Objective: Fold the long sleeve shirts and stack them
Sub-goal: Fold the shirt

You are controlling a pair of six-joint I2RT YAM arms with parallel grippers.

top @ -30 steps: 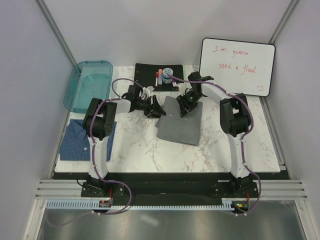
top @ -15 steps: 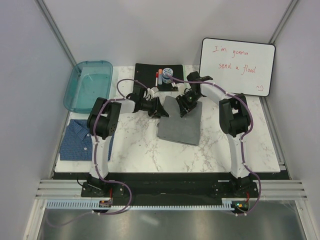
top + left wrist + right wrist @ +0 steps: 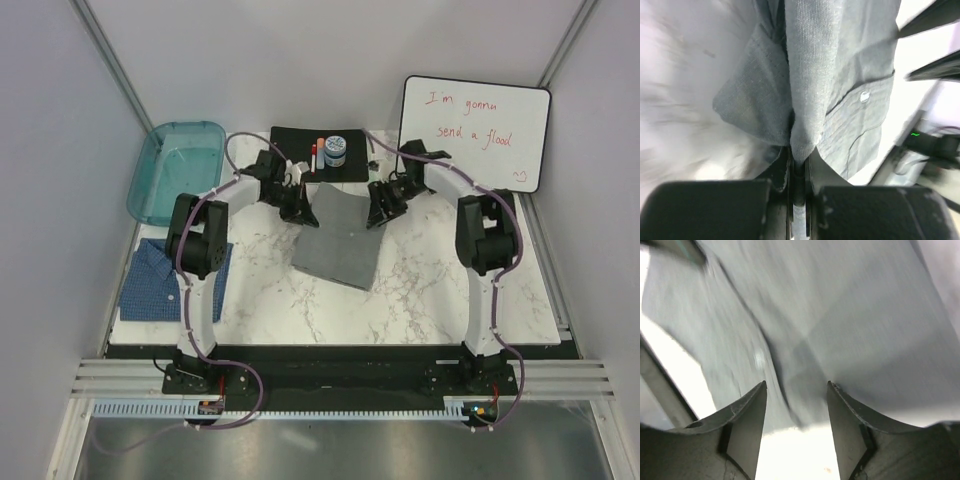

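The grey long sleeve shirt (image 3: 335, 245) lies folded mid-table. My left gripper (image 3: 299, 204) is shut on its left edge, about midway along, and the left wrist view shows a fold of the grey shirt (image 3: 840, 75) pinched in the left gripper (image 3: 799, 161). My right gripper (image 3: 381, 209) stands open at the shirt's far right edge. In the right wrist view the grey shirt (image 3: 850, 315) spreads ahead of and under the open right gripper (image 3: 796, 390), with nothing clamped. The blue patterned long sleeve shirt (image 3: 158, 282) lies folded at the table's left edge.
A teal plastic tray (image 3: 150, 190) stands at the back left. Behind the grey shirt a black mat (image 3: 290, 150) carries a small jar (image 3: 335, 150) and a marker. A whiteboard (image 3: 475, 130) leans at the back right.
My left gripper has closed on the grey shirt's left edge and drawn the shirt leftward. My right gripper has opened wider and now sits over the shirt's right edge.
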